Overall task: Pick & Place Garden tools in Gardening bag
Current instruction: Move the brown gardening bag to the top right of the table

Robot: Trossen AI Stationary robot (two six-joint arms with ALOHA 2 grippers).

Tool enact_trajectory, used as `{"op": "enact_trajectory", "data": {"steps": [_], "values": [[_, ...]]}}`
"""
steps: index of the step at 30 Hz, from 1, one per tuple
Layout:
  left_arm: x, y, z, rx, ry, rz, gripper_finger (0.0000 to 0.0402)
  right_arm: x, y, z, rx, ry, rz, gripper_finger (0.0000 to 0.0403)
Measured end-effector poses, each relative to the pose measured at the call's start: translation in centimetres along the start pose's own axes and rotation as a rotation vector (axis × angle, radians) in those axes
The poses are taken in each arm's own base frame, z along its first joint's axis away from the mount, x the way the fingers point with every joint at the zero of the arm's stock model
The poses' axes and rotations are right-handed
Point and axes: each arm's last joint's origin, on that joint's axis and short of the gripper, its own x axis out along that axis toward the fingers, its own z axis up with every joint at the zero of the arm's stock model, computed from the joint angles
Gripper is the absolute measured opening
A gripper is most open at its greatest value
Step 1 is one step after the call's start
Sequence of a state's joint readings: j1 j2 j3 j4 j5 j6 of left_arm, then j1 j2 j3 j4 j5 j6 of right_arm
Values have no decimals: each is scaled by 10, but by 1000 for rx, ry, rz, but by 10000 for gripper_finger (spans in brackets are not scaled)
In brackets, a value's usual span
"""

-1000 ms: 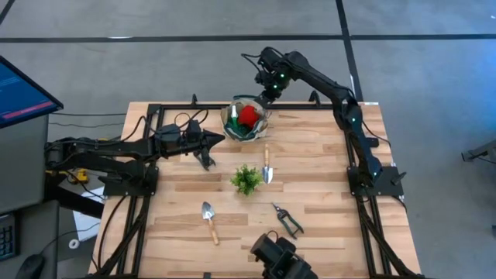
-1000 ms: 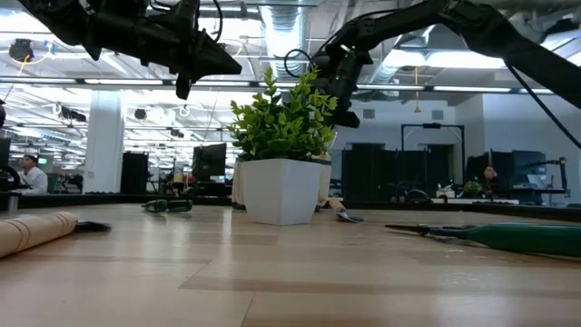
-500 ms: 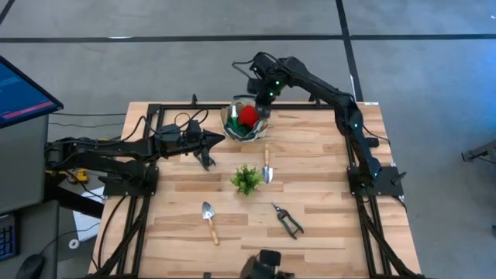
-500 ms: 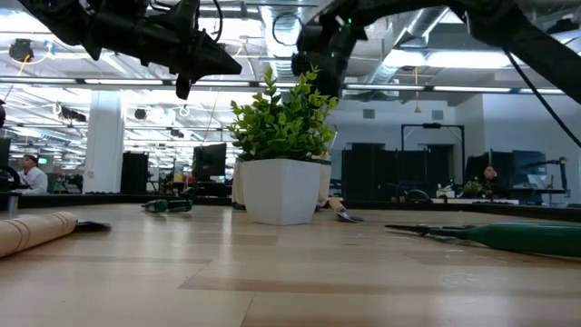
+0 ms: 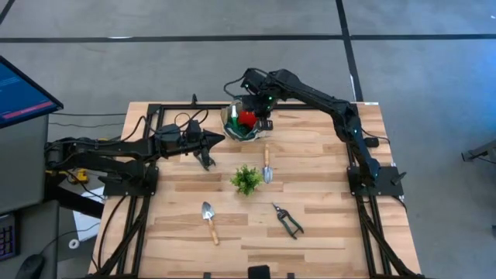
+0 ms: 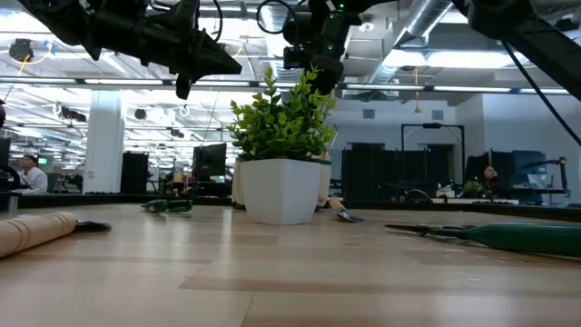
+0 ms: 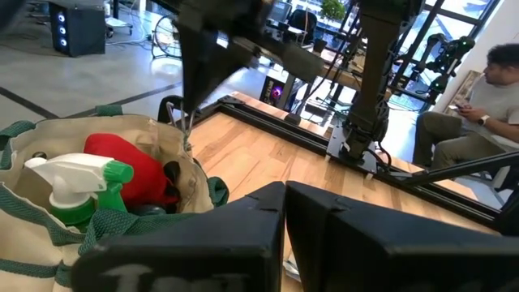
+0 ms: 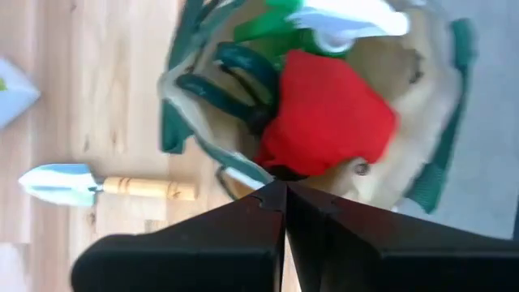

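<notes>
The round beige fabric gardening bag (image 5: 246, 122), holding red gloves (image 8: 328, 113) and a green spray bottle (image 7: 77, 191), is set at the worktop's (image 5: 325, 225) far edge. The right gripper (image 5: 260, 113) is poised directly above it, fingers shut, empty. The left gripper (image 5: 219, 138) is held beside it, shut.

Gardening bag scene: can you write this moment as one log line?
right claw: shut, above gardening bag | bag: red gloves, spray bottle | left claw: shut, beside bag | table: two trowels, shears, plant

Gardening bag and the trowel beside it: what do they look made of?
Gardening bag: seemingly soft beige fabric with dark green trim; its walls sag and fold. Trowel: pale, probably wooden handle with visible grain colour, and a shiny, likely metal blade.
</notes>
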State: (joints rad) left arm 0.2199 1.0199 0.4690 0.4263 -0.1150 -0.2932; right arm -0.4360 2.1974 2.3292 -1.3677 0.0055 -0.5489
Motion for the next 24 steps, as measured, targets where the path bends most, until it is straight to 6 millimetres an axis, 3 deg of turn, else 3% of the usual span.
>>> {"op": "enact_trajectory", "data": {"steps": [12,20,24], "values": [[0,0,0,0,3,-1,2,29,22,3,-83,95,-4,0],[0,0,-1,1,13,-15,2,22,29,11,-103,64,-51,1],[0,0,-1,1,14,-15,2,22,32,12,-112,66,-53,23]]}}
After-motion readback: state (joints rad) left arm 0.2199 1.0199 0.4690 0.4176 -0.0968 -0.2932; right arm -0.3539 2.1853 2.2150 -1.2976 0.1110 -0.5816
